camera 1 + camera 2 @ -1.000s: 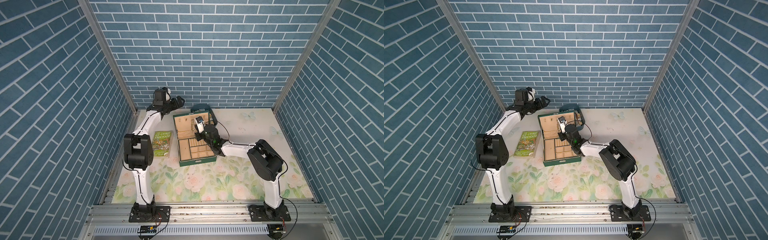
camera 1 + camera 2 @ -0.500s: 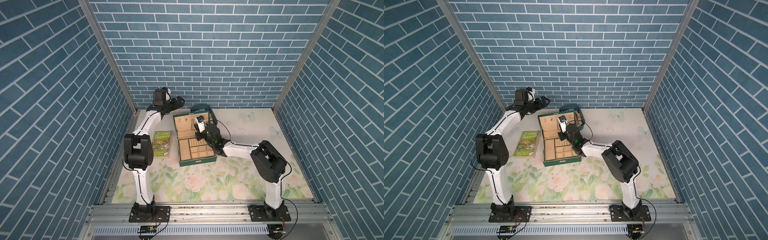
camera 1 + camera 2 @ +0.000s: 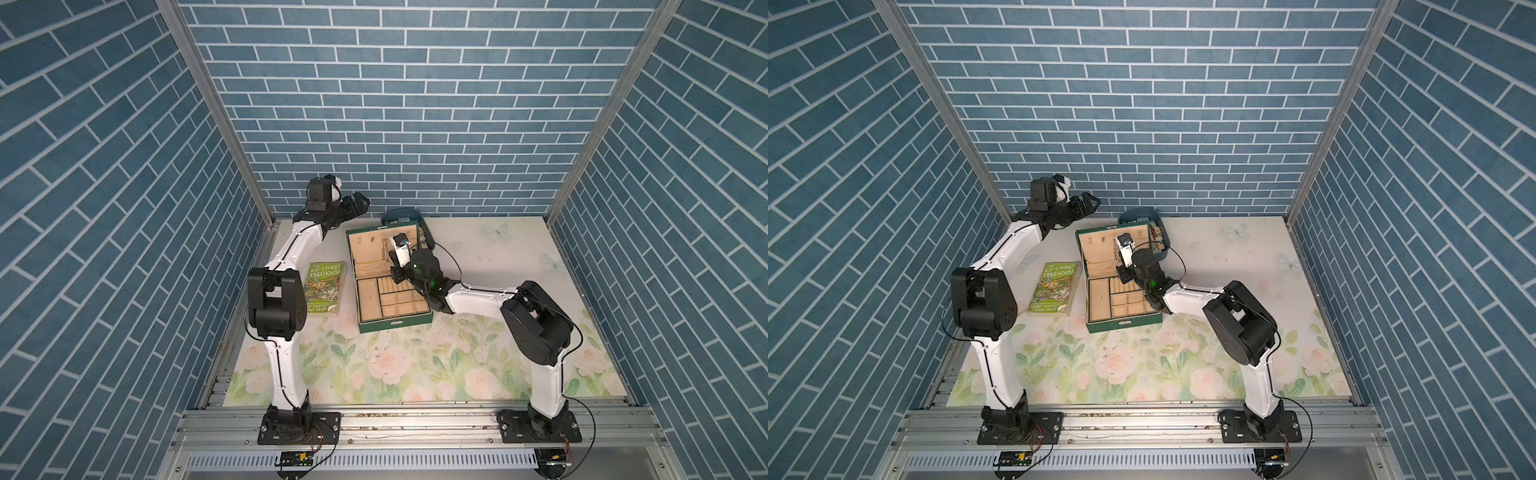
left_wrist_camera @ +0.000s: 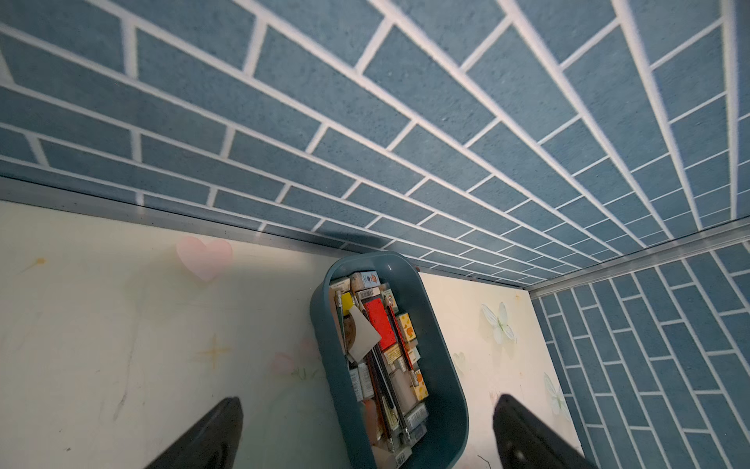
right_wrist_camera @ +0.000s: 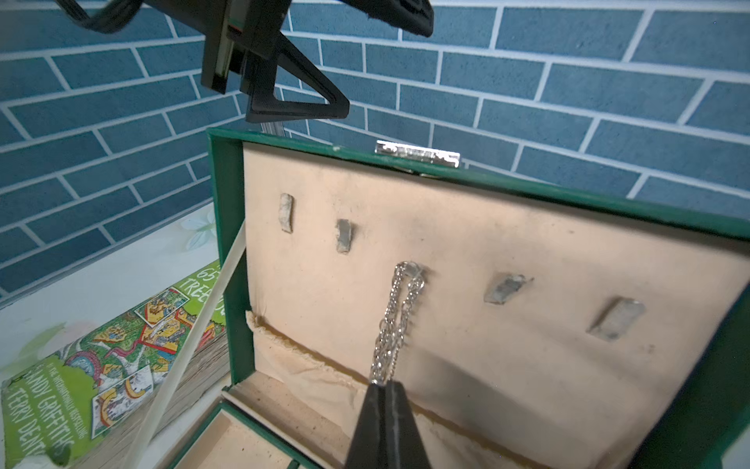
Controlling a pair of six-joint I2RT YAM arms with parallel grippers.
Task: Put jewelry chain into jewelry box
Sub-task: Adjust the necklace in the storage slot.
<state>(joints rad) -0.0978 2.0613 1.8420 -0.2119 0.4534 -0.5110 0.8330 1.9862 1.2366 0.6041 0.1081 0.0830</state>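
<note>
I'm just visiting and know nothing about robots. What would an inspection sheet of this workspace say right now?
Surface: floral mat, a few faint marks.
Job's things: jewelry box open; jewelry chain looped over a lid hook.
Clutter: book beside the box; tub of small boxes behind it.
Grippers: right gripper, jaws shut on the chain's lower end; left gripper open, raised, empty.
Cables: black cable loops at the right wrist.
Surroundings: blue brick-patterned walls.

Flat tabletop [image 3: 415,365] with printed roses and leaves, paler toward the back wall. Near its middle, standing open, a dark green jewelry box [image 3: 395,325]. Just beside it, on the left arm's side, lying flat, a green book [image 3: 326,286]. Right behind the raised lid, a blue-grey tub [image 3: 400,215] filled with small packets.
</note>
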